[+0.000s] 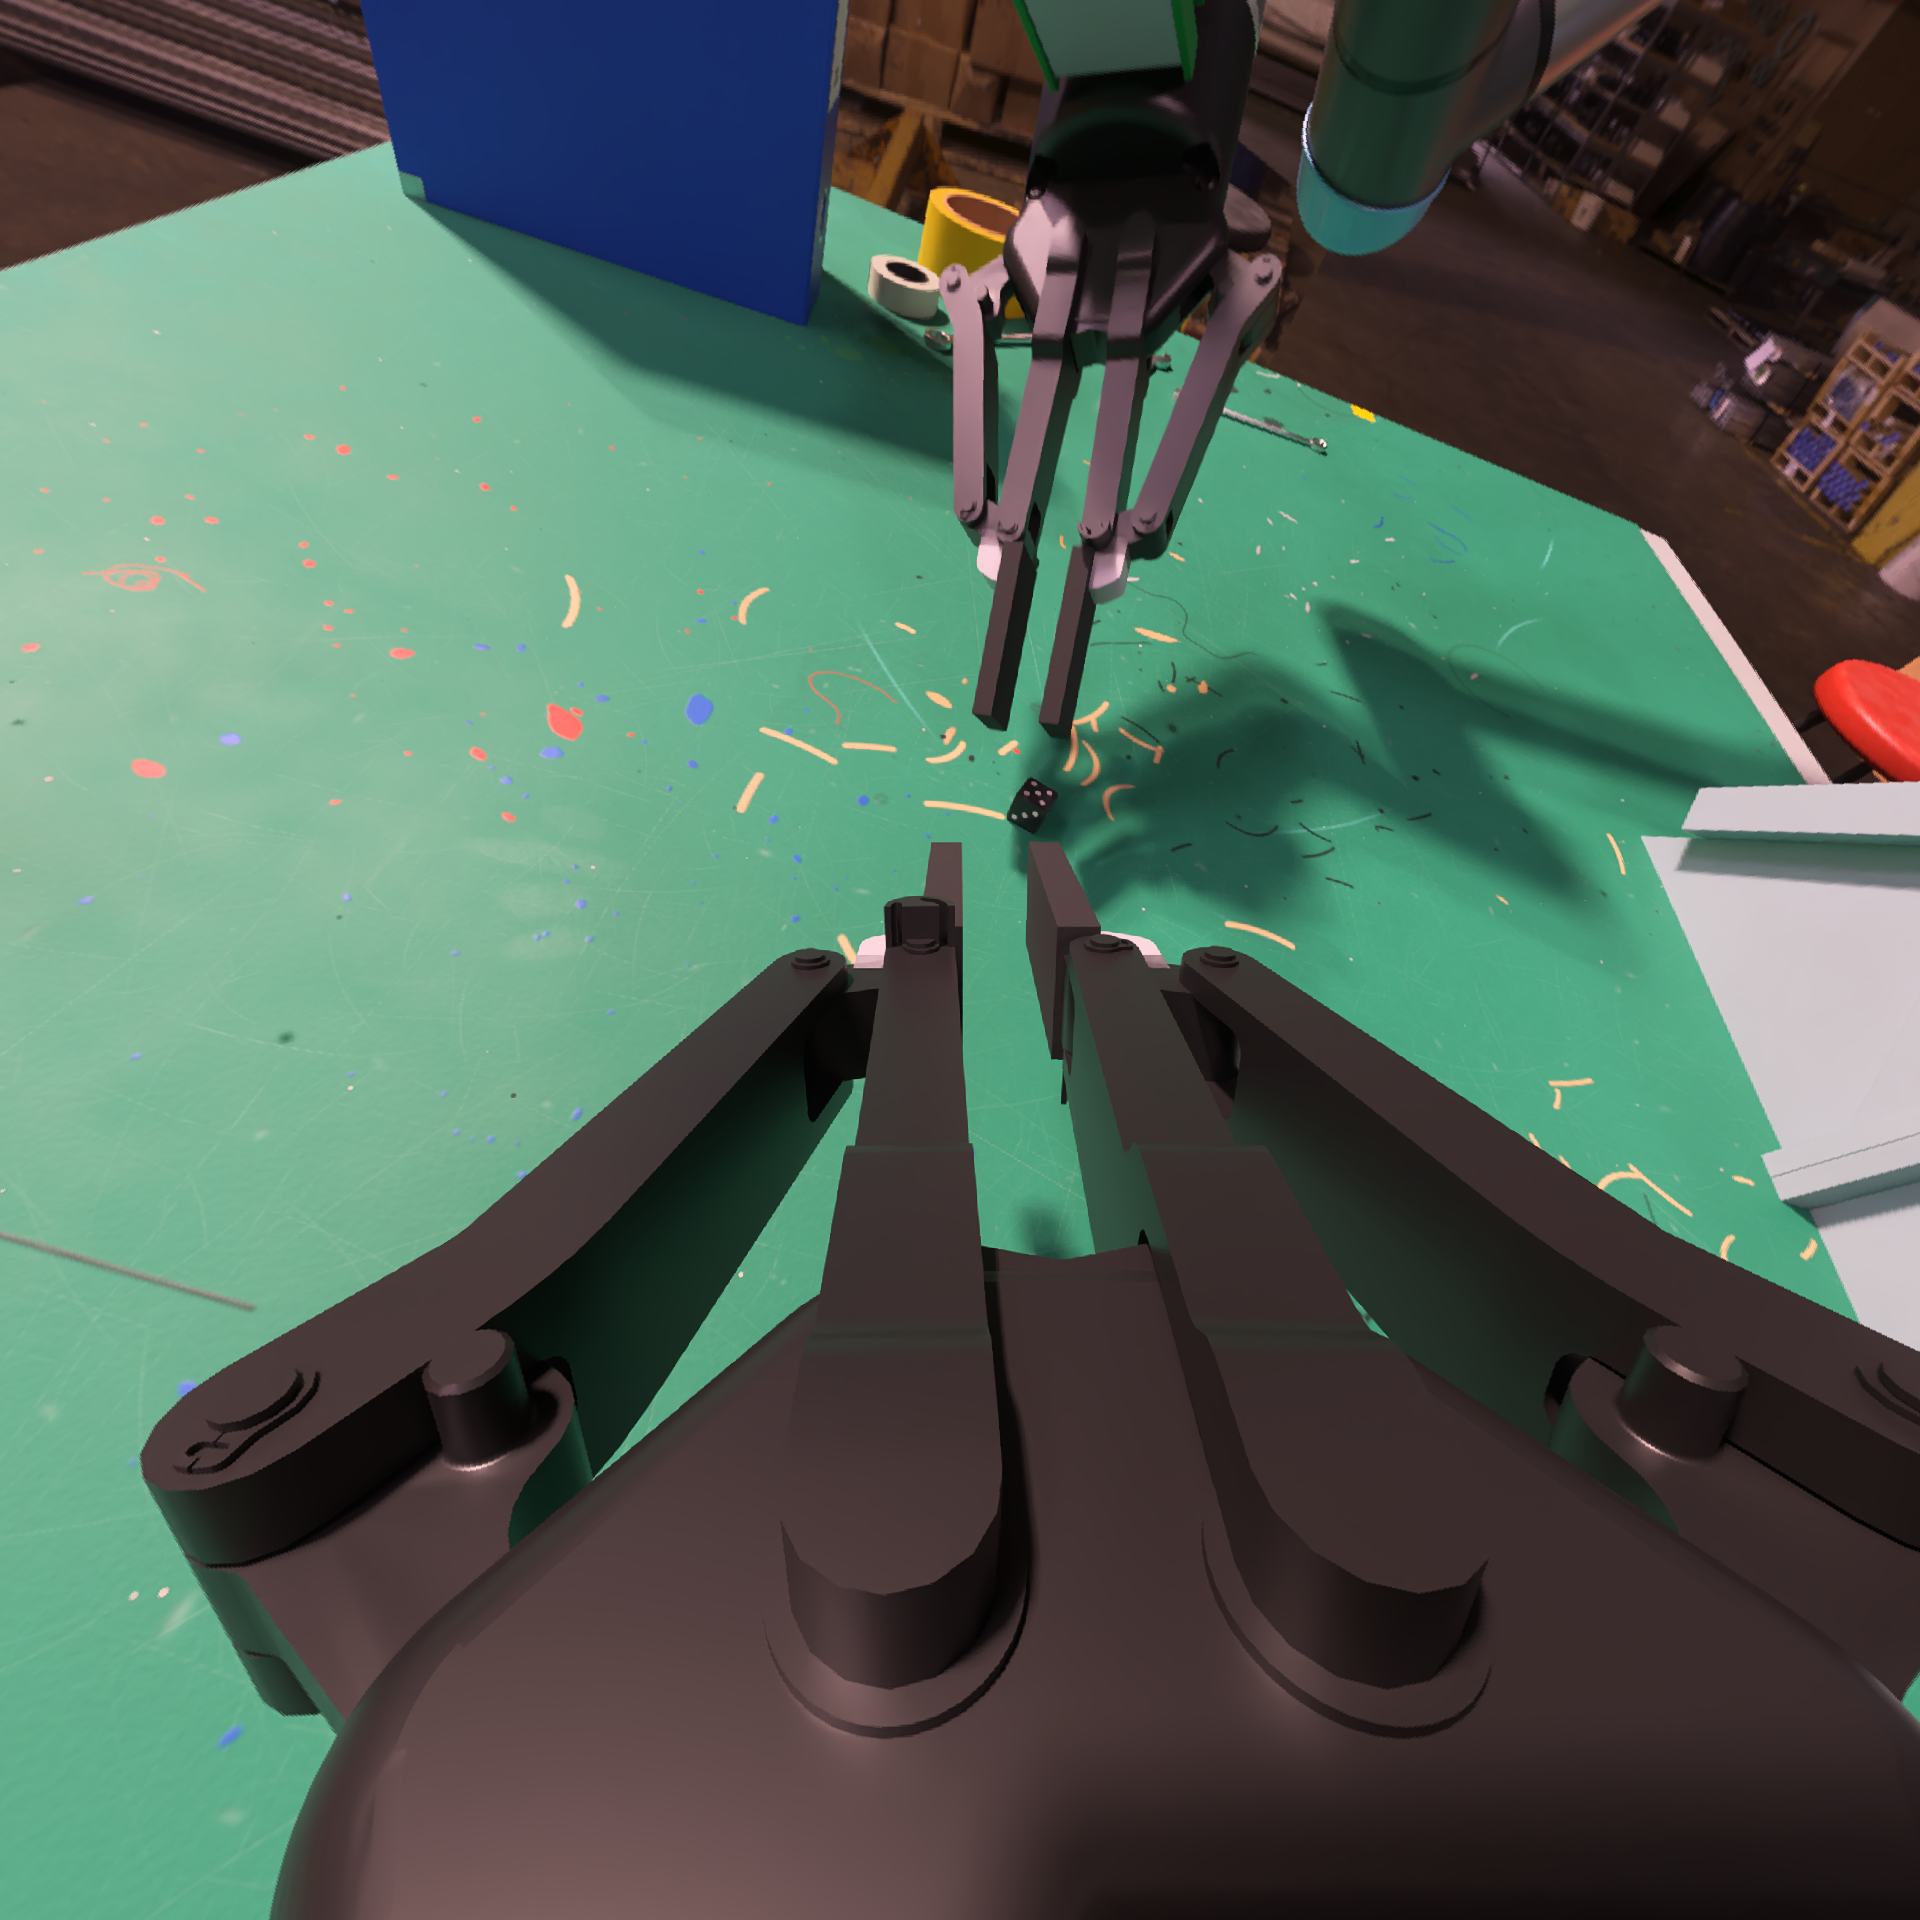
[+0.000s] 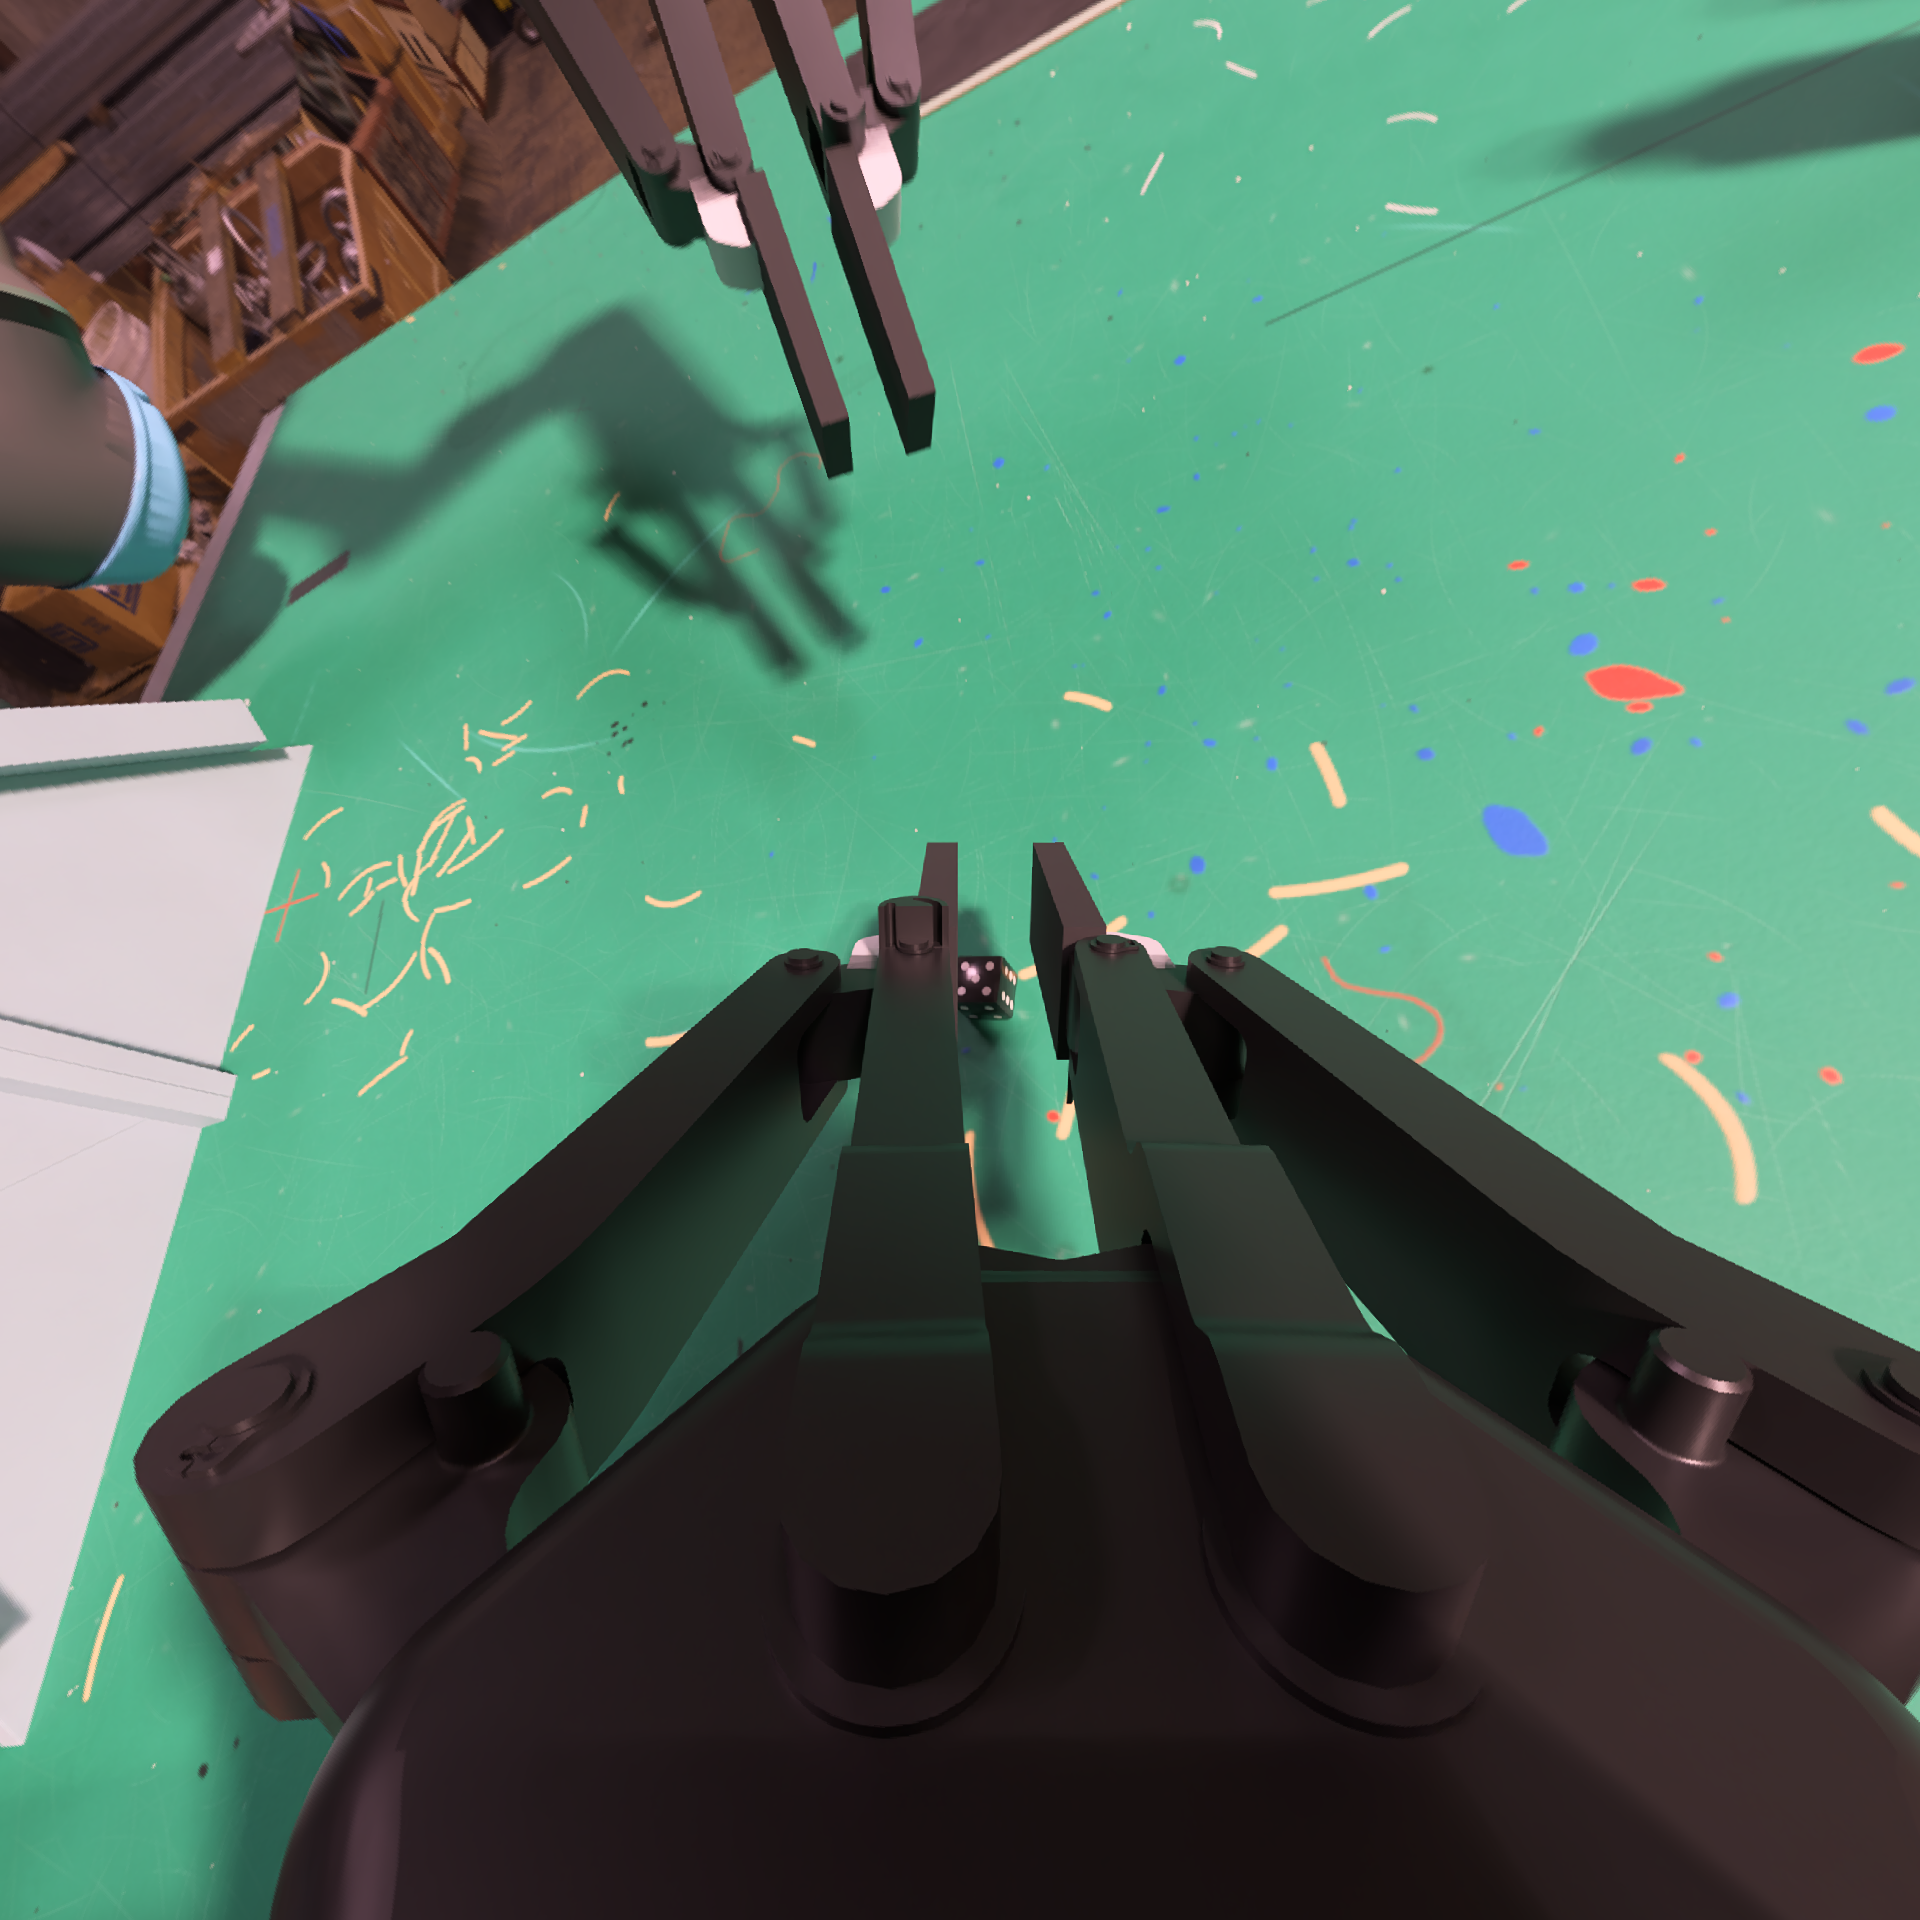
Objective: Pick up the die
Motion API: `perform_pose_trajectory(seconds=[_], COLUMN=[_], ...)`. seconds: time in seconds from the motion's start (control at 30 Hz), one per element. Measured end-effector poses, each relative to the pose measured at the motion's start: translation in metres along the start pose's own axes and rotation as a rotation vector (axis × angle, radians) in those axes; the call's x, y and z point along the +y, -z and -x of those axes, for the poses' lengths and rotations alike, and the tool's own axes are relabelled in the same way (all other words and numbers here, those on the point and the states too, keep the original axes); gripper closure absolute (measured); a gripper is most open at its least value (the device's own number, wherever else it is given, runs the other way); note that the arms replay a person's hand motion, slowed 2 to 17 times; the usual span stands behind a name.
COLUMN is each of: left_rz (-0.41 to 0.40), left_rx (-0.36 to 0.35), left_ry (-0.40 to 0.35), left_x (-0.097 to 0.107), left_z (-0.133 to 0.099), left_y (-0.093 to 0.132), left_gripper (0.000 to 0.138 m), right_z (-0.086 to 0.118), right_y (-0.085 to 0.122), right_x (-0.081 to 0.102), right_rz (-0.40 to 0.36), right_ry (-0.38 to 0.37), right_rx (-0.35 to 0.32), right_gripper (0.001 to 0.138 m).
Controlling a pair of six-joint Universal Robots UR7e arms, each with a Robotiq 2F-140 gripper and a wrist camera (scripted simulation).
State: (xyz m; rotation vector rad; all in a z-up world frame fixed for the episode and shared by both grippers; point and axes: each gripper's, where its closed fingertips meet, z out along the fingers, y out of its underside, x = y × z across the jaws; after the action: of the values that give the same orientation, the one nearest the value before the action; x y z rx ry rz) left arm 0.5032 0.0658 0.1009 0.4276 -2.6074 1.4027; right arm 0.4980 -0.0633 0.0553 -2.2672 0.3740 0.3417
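My right pincer (image 2: 995, 854) hangs above the green desk (image 2: 1351, 520) with its fingers nearly together, a narrow gap between them and nothing gripped. Through that gap I see the black die (image 2: 985, 987) lying on the desk below, white pips showing. My left pincer (image 1: 995, 854) is set the same way, fingers close but parted, empty, hovering short of the die (image 1: 1032, 805), which lies free on the desk between the two pincers. From the left wrist, the right pincer (image 1: 1023, 719) points down just beyond the die. Farther out stand a blue box (image 1: 613, 135), a yellow roll (image 1: 961, 229) and a white tape roll (image 1: 904, 283).
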Motion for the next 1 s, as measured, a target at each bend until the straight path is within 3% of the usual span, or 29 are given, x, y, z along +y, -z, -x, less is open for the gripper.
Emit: perform_pose_trajectory(seconds=[0.2, 0.47, 1.0], left_rz=[-0.048, -0.072, -0.043], left_rx=[-0.013, -0.009, -0.025], left_ry=[0.007, 0.029, 0.039], left_x=[-0.003, 0.001, 0.009], left_z=[0.003, 0.005, 0.012], left_y=[0.004, 0.004, -0.002], left_gripper=[0.121, 0.121, 0.121], right_z=[0.0, 0.001, 0.002], right_y=[-0.01, -0.018, -0.028], right_x=[0.016, 0.021, 0.027], right_rz=[0.052, 0.057, 0.072], right_ry=[-0.004, 0.023, 0.065], right_rx=[0.04, 0.092, 0.222], right_gripper=[0.117, 0.113, 0.11])
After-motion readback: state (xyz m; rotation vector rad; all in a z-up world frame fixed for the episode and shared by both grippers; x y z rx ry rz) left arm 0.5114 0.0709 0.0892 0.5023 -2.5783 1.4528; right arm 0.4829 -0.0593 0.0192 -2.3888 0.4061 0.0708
